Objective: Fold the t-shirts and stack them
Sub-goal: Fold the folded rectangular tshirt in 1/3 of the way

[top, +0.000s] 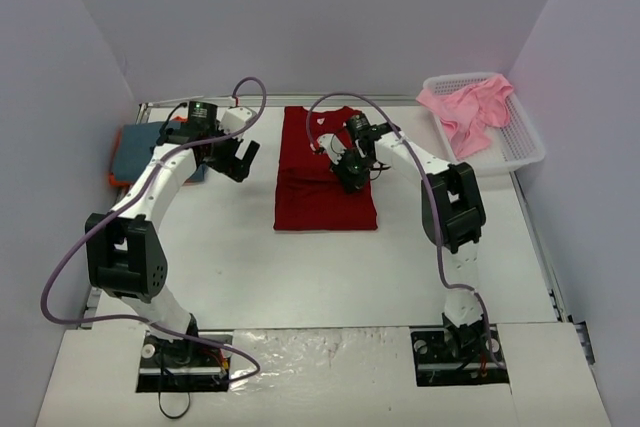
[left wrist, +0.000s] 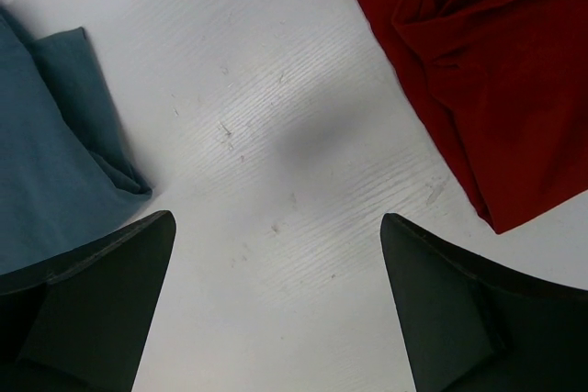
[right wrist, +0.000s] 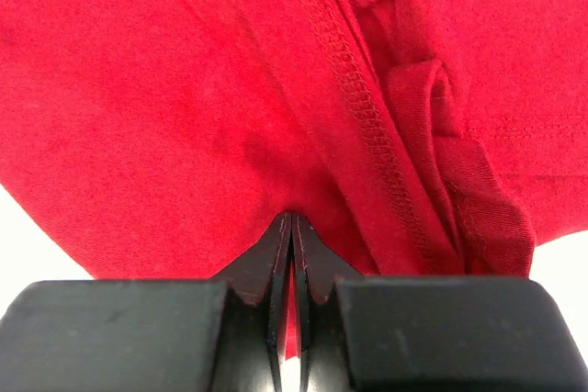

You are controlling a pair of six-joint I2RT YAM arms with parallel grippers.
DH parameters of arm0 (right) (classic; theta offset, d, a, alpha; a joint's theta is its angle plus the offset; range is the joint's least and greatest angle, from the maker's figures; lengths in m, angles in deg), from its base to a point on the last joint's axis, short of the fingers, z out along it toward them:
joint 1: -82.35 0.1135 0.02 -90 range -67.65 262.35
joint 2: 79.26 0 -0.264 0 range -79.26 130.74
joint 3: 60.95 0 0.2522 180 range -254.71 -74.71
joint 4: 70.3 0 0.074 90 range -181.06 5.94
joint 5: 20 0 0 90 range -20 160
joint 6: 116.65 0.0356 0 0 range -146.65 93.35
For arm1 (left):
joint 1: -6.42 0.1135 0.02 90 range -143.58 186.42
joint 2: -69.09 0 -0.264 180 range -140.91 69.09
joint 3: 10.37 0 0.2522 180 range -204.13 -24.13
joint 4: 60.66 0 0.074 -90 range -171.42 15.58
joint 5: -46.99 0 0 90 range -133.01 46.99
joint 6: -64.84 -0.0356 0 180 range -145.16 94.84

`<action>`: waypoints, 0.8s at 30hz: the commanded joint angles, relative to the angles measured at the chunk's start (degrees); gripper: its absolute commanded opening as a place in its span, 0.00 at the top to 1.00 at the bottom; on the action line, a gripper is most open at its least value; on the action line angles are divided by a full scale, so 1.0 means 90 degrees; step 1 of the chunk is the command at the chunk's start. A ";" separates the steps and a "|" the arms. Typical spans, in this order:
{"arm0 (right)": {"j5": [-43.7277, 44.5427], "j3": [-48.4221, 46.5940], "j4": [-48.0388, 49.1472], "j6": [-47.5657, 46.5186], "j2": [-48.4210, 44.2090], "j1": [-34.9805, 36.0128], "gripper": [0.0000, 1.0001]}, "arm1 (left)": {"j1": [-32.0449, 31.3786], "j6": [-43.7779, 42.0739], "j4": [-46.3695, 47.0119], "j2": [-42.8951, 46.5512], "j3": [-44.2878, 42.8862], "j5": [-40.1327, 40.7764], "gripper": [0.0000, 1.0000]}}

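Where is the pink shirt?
From above, the pink shirt lies bunched in the white basket at the table's far right corner.

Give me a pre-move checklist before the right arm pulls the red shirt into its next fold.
1. Right gripper shut on the red shirt: ok, the jaws pinch a fold of cloth.
2. How many layers are pinched: cannot tell.
3. Left gripper open and clear of the red shirt: ok, it hovers over bare table between the teal shirt and the red one.
4. Red shirt flat on the table: not ok, a bunched sleeve shows beside the right gripper.
5. Pink shirt out of the way: ok, it lies in the basket.
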 commanded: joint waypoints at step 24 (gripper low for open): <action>0.2099 -0.2164 0.1191 0.0876 0.0404 -0.0006 1.00 | -0.0016 -0.0016 0.0340 0.0697 0.0385 0.0001 0.06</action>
